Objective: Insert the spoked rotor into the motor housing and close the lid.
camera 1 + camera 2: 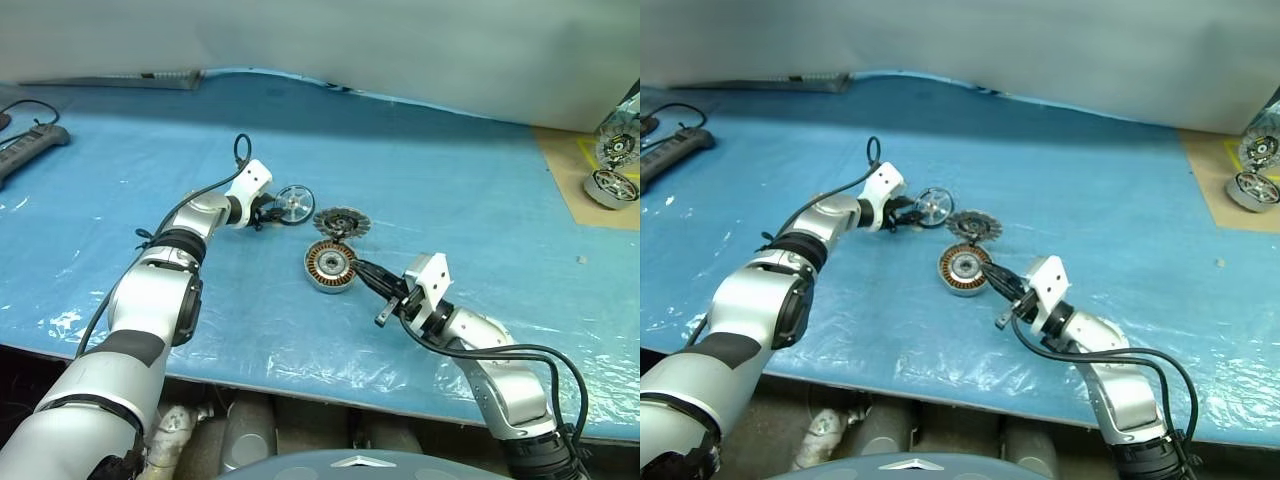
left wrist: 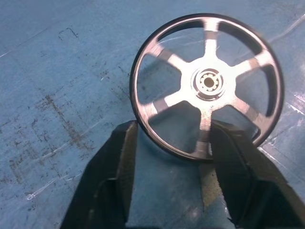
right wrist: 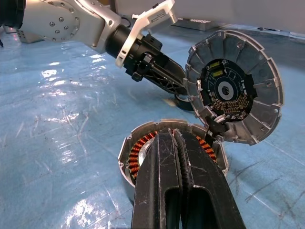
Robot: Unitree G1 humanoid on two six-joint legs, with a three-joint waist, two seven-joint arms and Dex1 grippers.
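Blue plastic sheeting covers the worktop (image 1: pixel 450 180). Centre frame, the spoked rotor (image 1: pixel 294 204) is about to be pinched by its rim between the fingers of the left end effector (image 1: pixel 272 211). Just below and right of it sits the motor housing (image 1: pixel 330 266), copper windings exposed and empty; the lid (image 1: pixel 341 223) is propped tilted against its far edge. The right end effector (image 1: pixel 362 270), fully closed and holding nothing, is poised at the housing's near rim. Insertion and closing are judged still outstanding. No legible writing is seen.
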